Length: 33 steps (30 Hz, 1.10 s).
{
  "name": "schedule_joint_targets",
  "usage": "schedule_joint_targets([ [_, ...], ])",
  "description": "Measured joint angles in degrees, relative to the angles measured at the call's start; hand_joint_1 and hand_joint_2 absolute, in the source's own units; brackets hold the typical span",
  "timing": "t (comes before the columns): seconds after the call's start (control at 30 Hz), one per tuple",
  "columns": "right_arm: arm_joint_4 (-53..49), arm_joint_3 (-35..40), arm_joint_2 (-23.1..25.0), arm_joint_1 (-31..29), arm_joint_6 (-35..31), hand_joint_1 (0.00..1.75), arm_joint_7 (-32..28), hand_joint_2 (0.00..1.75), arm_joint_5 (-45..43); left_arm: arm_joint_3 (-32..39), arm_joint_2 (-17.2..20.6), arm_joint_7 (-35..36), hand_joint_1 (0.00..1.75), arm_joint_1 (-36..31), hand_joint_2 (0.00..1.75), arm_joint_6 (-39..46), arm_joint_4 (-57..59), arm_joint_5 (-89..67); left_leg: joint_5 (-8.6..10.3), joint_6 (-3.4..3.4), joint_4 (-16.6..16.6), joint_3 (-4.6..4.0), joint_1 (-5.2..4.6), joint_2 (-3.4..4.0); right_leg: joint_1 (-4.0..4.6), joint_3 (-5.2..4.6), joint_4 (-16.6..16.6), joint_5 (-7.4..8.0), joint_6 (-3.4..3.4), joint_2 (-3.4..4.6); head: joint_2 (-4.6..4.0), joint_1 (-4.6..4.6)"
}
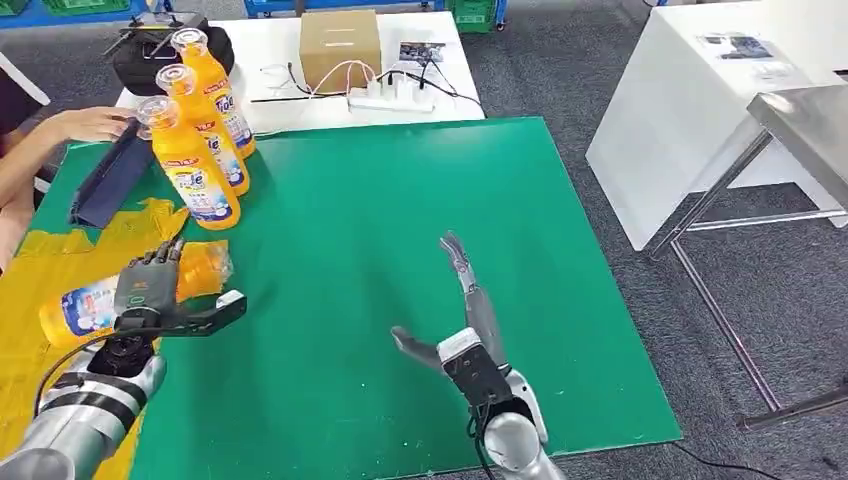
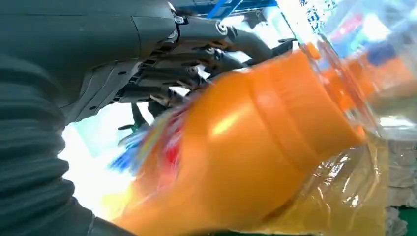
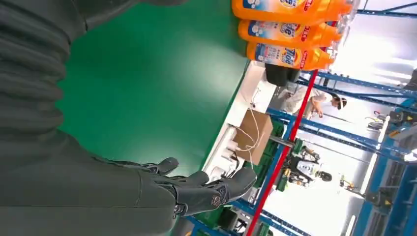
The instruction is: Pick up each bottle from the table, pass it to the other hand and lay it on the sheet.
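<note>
Green table mat (image 1: 400,280) covers most of the work surface, w/ a yellow plastic sheet (image 1: 40,300) spread over its left end. White table (image 1: 290,70) sits behind the mat; grey floor to the right w/ a white bench (image 1: 690,110) and a metal-legged table (image 1: 800,130).

Left hand (image 1: 150,295) is over the sheet, fingers extended over an orange bottle (image 1: 120,295) that lies on its side, blue/white label end pointing away from the mat centre. Left wrist view: bottle (image 2: 246,147) full of orange liquid, clear crinkled plastic round its cap end, dark fingers (image 2: 196,64) extended on the far side of it.

Right hand (image 1: 465,320) hovers over bare green mat, fingers spread, holding nothing; well apart from the left hand. Right wrist view shows the same: fingers (image 3: 206,189) extended, nothing between them.

Three more orange bottles (image 1: 195,130) stand upright in a tight row at the mat's back-left corner, all full, caps on, same labels. Just beside them a dark blue flat case (image 1: 110,180), w/ a person's hand (image 1: 90,125) resting at its far end.

On the white table: cardboard box (image 1: 340,45), shut, contents not visible; white power strip (image 1: 390,98) w/ cables; black bag (image 1: 150,50).
</note>
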Motion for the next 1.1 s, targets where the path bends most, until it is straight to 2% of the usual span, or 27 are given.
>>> schedule_joint_targets([
  [0.27,0.0,-0.1,-0.2,0.2,0.0,0.0,0.2,1.75,0.0,-1.3,0.3,1.5,0.0,0.8,1.75,4.7,-1.5,0.0,0.0,0.0,0.0,0.0,0.0,0.01,-0.01,0.0,0.0,0.0,0.0,0.0,0.0,0.0],
  [0.43,-0.2,-0.2,-0.2,0.9,0.0,0.0,0.3,1.75,0.0,-4.8,1.4,6.6,0.0,2.8,1.75,9.0,-6.8,0.0,-0.01,0.0,0.0,-0.02,0.0,0.0,-0.01,0.0,0.0,-0.01,0.0,0.0,0.0,0.0],
  [0.47,-0.3,-0.3,-0.2,0.9,0.0,0.0,0.4,1.75,0.0,-6.0,1.9,8.5,0.0,3.1,1.75,9.5,-7.9,0.0,-0.01,0.0,0.0,-0.02,0.0,0.0,-0.01,-0.01,0.0,0.0,0.0,0.0,0.0,0.0],
  [0.53,-0.5,-0.4,-0.2,1.3,0.0,0.0,0.6,1.75,0.1,-9.6,3.4,16.9,0.0,3.3,1.75,11.0,-10.1,0.0,-0.01,0.0,0.0,-0.02,0.0,0.0,0.01,-0.04,0.0,0.0,0.0,0.01,0.0,0.0],
  [0.57,-0.8,-0.5,-0.2,1.6,-0.2,0.0,0.6,1.75,0.0,-12.6,4.3,21.5,0.0,3.3,1.75,13.4,-11.7,0.0,-0.01,0.0,0.0,-0.02,0.0,0.0,0.0,-0.03,0.0,0.0,0.0,0.01,0.0,0.0],
  [0.6,-1.1,-0.6,-0.2,2.0,-0.4,0.0,0.6,1.75,-0.2,-14.3,4.8,23.1,0.0,3.7,1.75,16.0,-13.4,0.0,-0.01,0.0,0.0,-0.01,0.0,0.0,-0.01,-0.02,0.0,-0.01,0.0,0.0,0.0,0.0],
  [0.67,-1.8,-0.8,-0.2,2.7,-0.9,0.0,0.6,1.75,-0.6,-15.2,5.6,22.5,0.0,5.2,1.75,19.9,-17.4,-0.1,-0.01,0.0,0.0,-0.02,0.0,-0.06,0.0,-0.01,0.0,-0.03,0.0,-0.02,0.0,0.0],
  [0.83,-2.7,-1.1,-0.2,3.5,-1.0,0.0,0.6,1.75,-0.7,-17.0,6.2,22.2,0.0,6.9,1.75,20.6,-22.2,-0.4,-0.03,-0.01,0.0,-0.02,0.02,0.01,-0.01,-0.03,0.0,-0.01,0.0,0.01,0.0,0.02],
  [0.9,-2.9,-1.4,-0.1,3.8,-1.0,0.0,0.7,1.75,-1.5,-16.6,5.5,17.1,0.0,8.4,1.75,22.2,-24.5,1.9,-0.04,0.0,0.0,0.04,-0.01,0.02,-0.04,-0.02,0.0,-0.01,0.0,0.01,0.0,0.02],
  [0.93,-3.2,-1.5,-0.1,4.2,-0.7,0.0,0.7,1.75,-2.7,-14.8,4.6,11.1,0.0,10.5,1.75,23.6,-26.6,5.9,-0.05,0.01,0.0,0.11,-0.06,0.03,-0.09,-0.01,-0.1,-0.02,0.0,0.01,0.0,-0.02],
  [0.97,-3.5,-1.8,-0.1,4.7,-0.1,0.0,0.7,1.75,-4.3,-12.2,2.7,3.7,0.0,13.1,1.75,23.8,-29.1,10.8,-0.06,0.03,0.0,0.12,-0.12,0.02,-0.17,-0.01,-0.1,-0.04,0.02,0.01,0.0,-0.04],
  [1.03,-4.2,-2.5,0.0,5.7,1.5,0.0,0.6,1.75,-8.0,-6.5,-3.0,-18.0,0.0,18.6,1.75,19.4,-35.9,26.8,-0.1,0.08,0.0,0.02,-0.13,-0.07,-0.2,0.04,-0.1,-0.15,0.17,0.01,0.0,0.07],
  [1.1,-4.6,-2.9,0.2,6.5,2.0,0.0,0.3,1.75,-9.3,-4.7,-7.0,-29.7,0.0,23.8,1.75,12.2,-41.4,39.8,-0.26,0.17,0.0,-0.01,-0.25,0.0,-0.29,0.03,-0.1,-0.13,0.2,0.03,0.0,0.04],
])
